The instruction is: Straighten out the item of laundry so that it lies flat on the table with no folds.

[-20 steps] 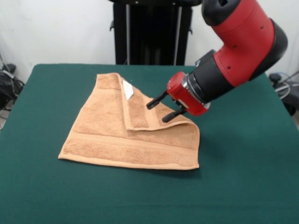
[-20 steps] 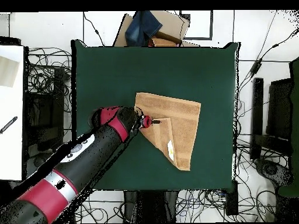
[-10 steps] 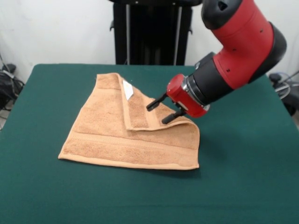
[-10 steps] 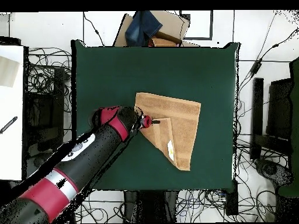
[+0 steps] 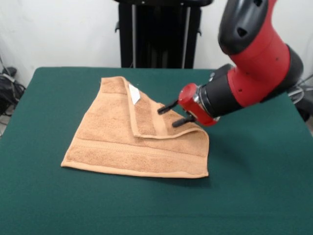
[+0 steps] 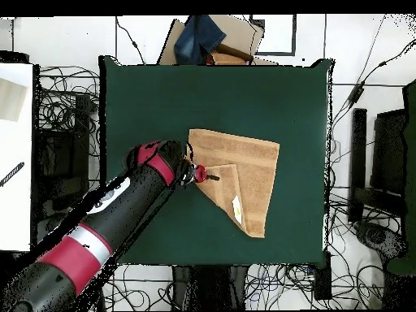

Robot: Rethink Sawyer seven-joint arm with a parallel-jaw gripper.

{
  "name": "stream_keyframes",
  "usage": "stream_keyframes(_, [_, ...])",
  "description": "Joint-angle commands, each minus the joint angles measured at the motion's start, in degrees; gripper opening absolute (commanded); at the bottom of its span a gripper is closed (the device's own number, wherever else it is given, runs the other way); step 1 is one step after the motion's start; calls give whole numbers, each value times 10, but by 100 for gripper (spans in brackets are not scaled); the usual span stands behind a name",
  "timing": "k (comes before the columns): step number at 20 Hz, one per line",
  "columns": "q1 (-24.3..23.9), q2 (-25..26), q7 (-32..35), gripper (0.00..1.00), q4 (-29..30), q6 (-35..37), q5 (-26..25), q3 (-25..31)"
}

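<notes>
on the big dark green cloth-covered table (image 5: 254,196) sits the small tan terry-cloth towel (image 5: 112,142), one corner folded over so its little white tag (image 5: 134,94) faces up. red and black gripper (image 5: 171,113) hovers at the fold's edge, its two black fingers (image 5: 167,105) apart, gripping nothing. no containers on the table.

Large rectangular table covered in dark green cloth (image 5: 254,196) (image 6: 146,106). Directly on it, one thing only: small tan terry-cloth towel with woven border bands (image 5: 122,147) (image 6: 252,158), lying a little off the table's middle. Not flat: one corner folded over onto the rest, giving a triangular flap with a small white tag (image 5: 133,94) (image 6: 237,208) on its upper face. Lower layer resting flat against the green cloth, edges well inside the table's borders.
</notes>
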Motion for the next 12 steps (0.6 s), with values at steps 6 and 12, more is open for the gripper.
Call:
stream_keyframes(6, [-25, 44, 186, 100, -138, 251, 14, 5])
stream_keyframes(12, [-16, 27, 179, 100, -122, 259, 8, 8])
